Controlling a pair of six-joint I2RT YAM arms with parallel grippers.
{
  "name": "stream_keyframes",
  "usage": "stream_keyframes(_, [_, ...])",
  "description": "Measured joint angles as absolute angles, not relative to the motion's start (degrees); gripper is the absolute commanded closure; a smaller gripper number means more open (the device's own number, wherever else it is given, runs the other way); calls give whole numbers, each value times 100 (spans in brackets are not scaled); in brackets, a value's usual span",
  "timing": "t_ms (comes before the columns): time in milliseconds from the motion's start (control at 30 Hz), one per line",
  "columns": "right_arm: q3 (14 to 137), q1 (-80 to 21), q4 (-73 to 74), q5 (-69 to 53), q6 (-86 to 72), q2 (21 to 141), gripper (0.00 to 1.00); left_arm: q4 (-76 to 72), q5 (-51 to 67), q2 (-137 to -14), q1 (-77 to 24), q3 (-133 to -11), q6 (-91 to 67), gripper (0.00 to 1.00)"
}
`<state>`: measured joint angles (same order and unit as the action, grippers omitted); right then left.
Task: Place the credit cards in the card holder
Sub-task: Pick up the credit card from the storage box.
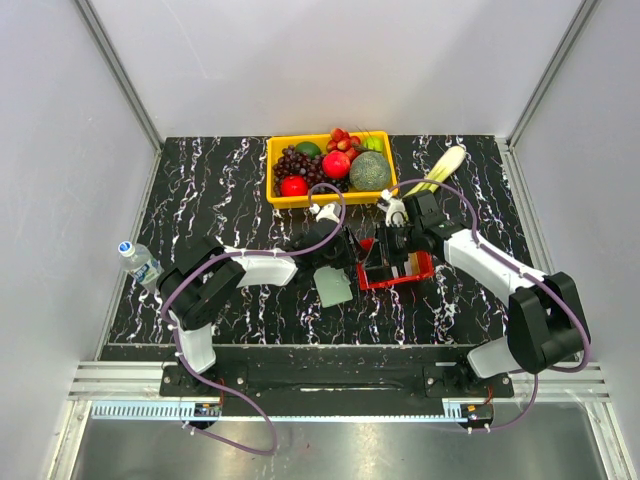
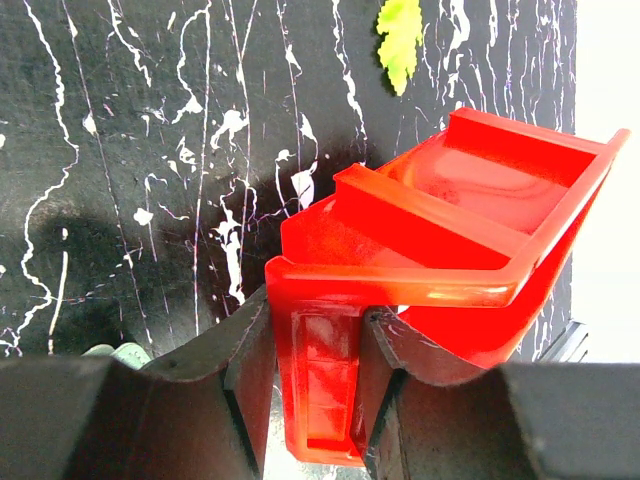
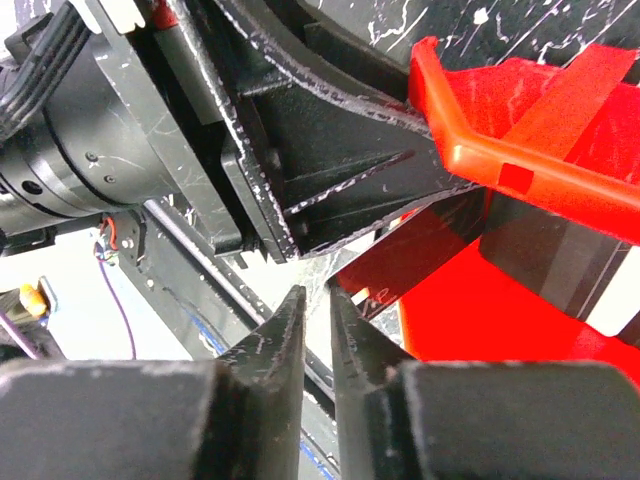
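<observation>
Your left gripper [image 2: 315, 335] sits low, jaws clamped on the red basket [image 2: 420, 290] rim. The right gripper [image 3: 318, 300] tilts over it, jaws a slit apart. The card holder [image 1: 333, 287] lies flat just left of the basket, long axis near-to-far.

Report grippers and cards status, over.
Left gripper clamped on red basket wall. Right gripper nearly shut at basket, grip unclear. Dark card inside basket. Card holder beside it.

A small grey-green card holder [image 1: 333, 287], soft and roughly square, lies flat on the black marbled bench [image 1: 230, 200], just left of a red basket [image 1: 396, 285]. The credit cards [image 1: 380, 266] are inside that basket. A dark card [image 3: 535, 262] leans tilted against the inner wall, and a whitish card [image 3: 618, 312] shows just beside it.
</observation>
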<state>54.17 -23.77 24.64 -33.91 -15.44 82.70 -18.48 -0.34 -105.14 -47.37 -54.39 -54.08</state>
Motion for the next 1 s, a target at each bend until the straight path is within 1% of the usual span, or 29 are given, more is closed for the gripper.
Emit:
stream_keyframes(67, [5398,-2373,2467,-3472,-1546,8270,65,-1848,-34,-10514,-4737,-5439,-5411,100])
stream_keyframes(100, [5389,-2373,2469,-3516,-1559,8274,64,-1850,-34,-10514,-4737,-5439,-5419,100])
stream_keyframes(267, [5325,-2373,2467,-3597,-1535,8320,62,-1848,-34,-10514,-4737,-5439,-5428,100])
stream_keyframes(467, [5199,-2373,2515,-3439,-1455,8320,64,-1848,-34,-10514,-4735,-5439,-5428,100])
stream_keyframes(500, [5192,-2373,2523,-3371,-1435,8320,65,-1848,-34,-10514,-4735,-5439,-5430,100])
stream_keyframes(567, [5192,-2373,2534,-3288,-1396,8324,73,-1848,-34,-10514,-4733,-5439,-5433,100])
stream_keyframes(600, [5192,-2373,2534,-3238,-1387,8326,74,-1848,-34,-10514,-4735,-5439,-5433,100])
stream_keyframes(633, [5192,-2373,2534,-3208,-1374,8326,78,-1848,-34,-10514,-4733,-5439,-5437,100])
stream_keyframes(700, [5192,-2373,2530,-3188,-1363,8326,81,-1848,-34,-10514,-4733,-5439,-5446,100])
stream_keyframes(833, [5192,-2373,2523,-3199,-1352,8326,90,-1846,-34,-10514,-4733,-5439,-5446,100])
stream_keyframes(1000, [5192,-2373,2512,-3214,-1350,8326,92,-1846,-34,-10514,-4733,-5439,-5446,100])
